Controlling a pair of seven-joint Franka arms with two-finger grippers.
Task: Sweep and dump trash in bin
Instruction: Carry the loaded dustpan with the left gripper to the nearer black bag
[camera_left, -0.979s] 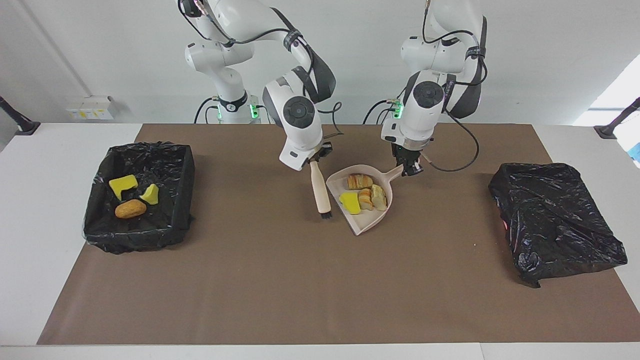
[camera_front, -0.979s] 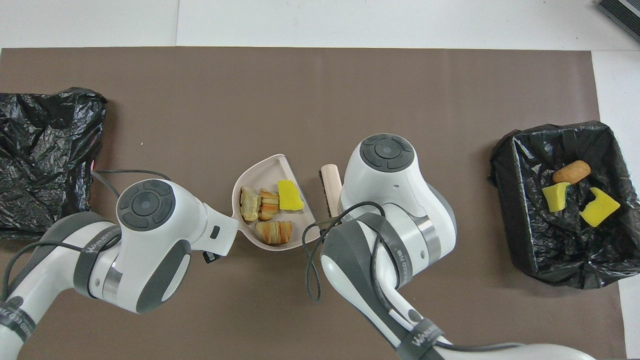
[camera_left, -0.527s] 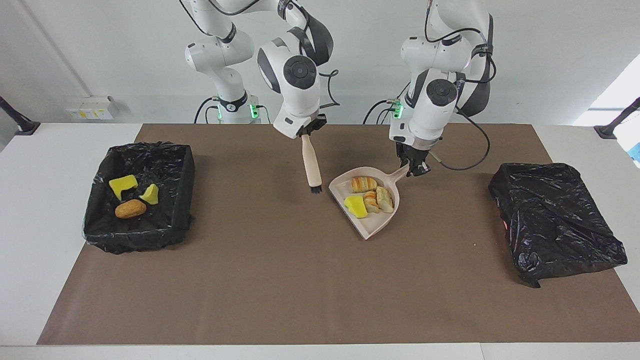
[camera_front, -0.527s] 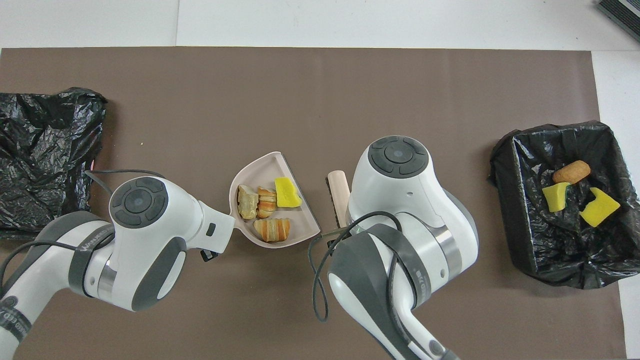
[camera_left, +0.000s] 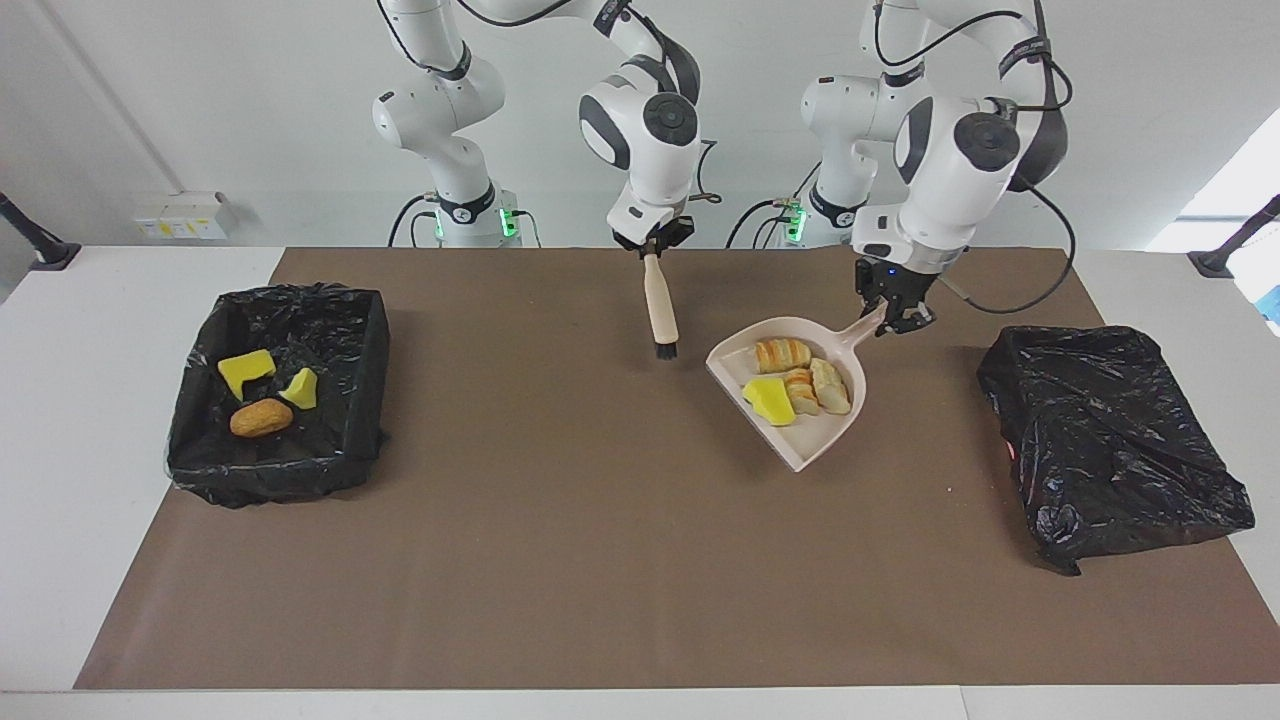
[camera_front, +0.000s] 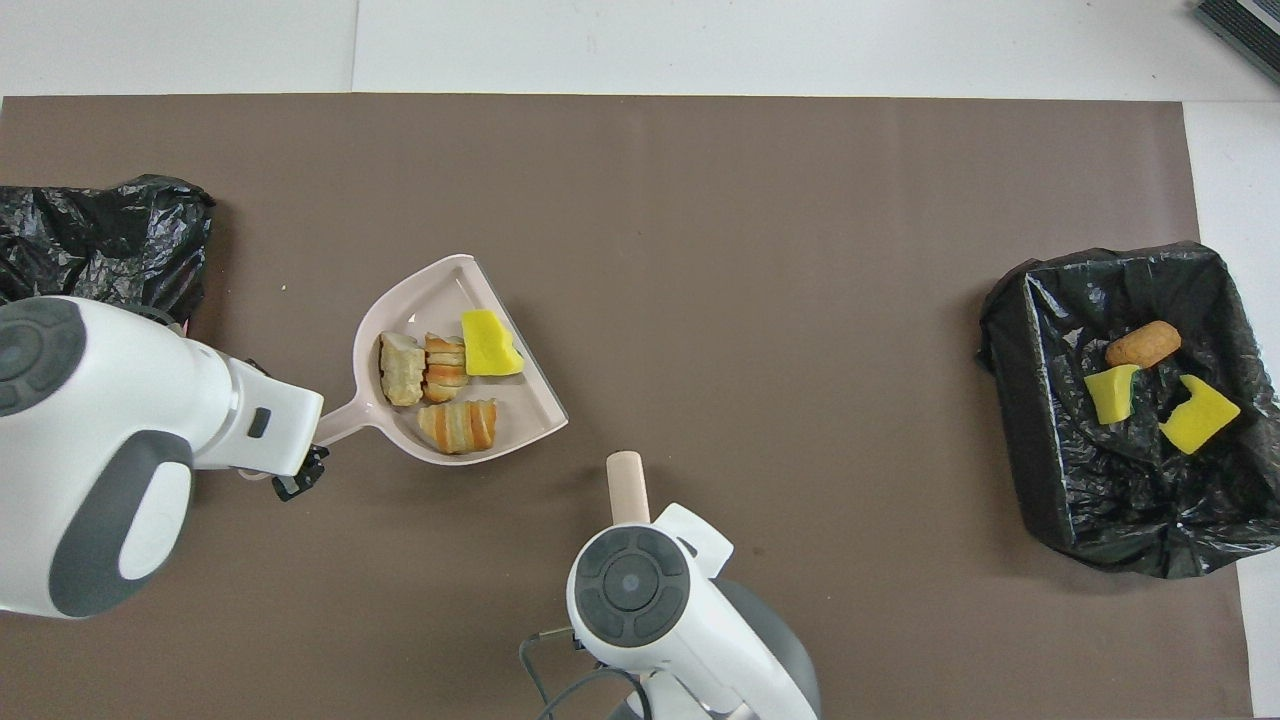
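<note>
My left gripper (camera_left: 893, 320) is shut on the handle of the beige dustpan (camera_left: 812, 448) and holds it tilted above the brown mat. The gripper also shows in the overhead view (camera_front: 300, 472), as does the pan (camera_front: 440, 290). Several pieces of trash lie in the pan: a yellow sponge chunk (camera_left: 768, 400) (camera_front: 488, 343) and striped bread-like lumps (camera_left: 782, 354) (camera_front: 458, 424). My right gripper (camera_left: 652, 243) is shut on the brush (camera_left: 660, 310) (camera_front: 628, 485), which hangs bristles down over the mat. Two yellow chunks (camera_left: 246, 372) and an orange-tan lump (camera_left: 261, 417) lie in the black-lined bin (camera_left: 372, 370) (camera_front: 1120, 520).
The bin stands at the right arm's end of the table. A crumpled black bag (camera_left: 1110, 440) (camera_front: 100, 230) lies at the left arm's end. The brown mat (camera_left: 560, 560) covers the table's middle.
The left arm has risen. The left gripper has lifted the loaded dustpan and carried it toward the left arm's end. The right gripper has drawn the brush back toward the robots.
</note>
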